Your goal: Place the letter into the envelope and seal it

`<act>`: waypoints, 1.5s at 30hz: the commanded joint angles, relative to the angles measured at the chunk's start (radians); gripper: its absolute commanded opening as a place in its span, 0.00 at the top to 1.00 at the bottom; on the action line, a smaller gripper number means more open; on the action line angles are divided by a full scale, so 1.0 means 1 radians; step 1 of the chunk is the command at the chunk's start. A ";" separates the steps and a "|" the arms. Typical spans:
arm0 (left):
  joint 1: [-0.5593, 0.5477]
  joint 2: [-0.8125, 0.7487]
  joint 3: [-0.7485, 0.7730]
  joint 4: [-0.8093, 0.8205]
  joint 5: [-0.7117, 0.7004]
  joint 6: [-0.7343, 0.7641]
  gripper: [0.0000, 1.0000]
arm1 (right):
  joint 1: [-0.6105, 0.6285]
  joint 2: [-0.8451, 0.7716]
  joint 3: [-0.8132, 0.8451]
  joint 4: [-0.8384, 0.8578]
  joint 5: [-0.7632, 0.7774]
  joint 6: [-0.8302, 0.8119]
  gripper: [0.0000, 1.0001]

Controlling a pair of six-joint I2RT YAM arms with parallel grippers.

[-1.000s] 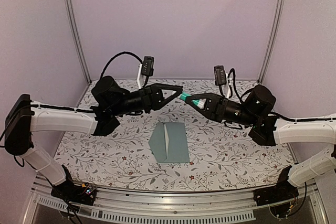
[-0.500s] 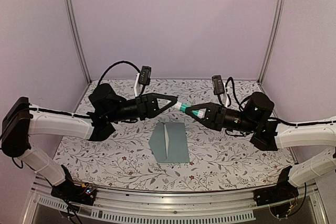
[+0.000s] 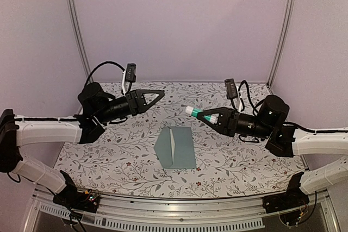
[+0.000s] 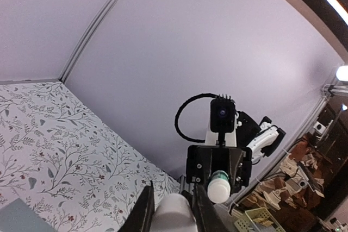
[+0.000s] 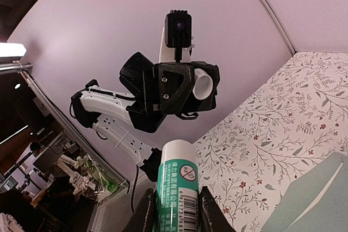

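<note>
L pincer (image 3: 160, 93) grips white cap (image 4: 175, 213); R pincer (image 3: 205, 116) grips glue stick (image 5: 176, 183); envelope (image 3: 185, 148) flat.

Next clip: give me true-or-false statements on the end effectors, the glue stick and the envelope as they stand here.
1. The right end effector grips a glue stick. True.
2. The two end effectors touch each other. False: they are clearly apart above the table.
3. The envelope lies flat on the table between the arms. True.
4. The left end effector holds the envelope. False: it is raised in the air, shut on a white cap.
</note>
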 commanded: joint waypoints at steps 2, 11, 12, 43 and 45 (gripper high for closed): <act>0.024 -0.126 0.007 -0.482 -0.153 0.210 1.00 | -0.001 -0.064 0.043 -0.232 0.105 -0.077 1.00; 0.024 -0.183 0.016 -1.046 -0.568 0.343 1.00 | -0.001 -0.078 0.142 -0.510 0.208 -0.167 1.00; 0.024 -0.169 0.019 -1.086 -0.591 0.345 1.00 | -0.001 -0.075 0.154 -0.533 0.219 -0.171 1.00; 0.068 0.243 -0.063 -0.885 -0.494 0.323 0.69 | -0.001 0.056 0.289 -0.880 0.315 -0.223 1.00; 0.068 0.237 -0.059 -0.893 -0.500 0.322 0.66 | -0.001 0.066 0.300 -0.896 0.321 -0.225 1.00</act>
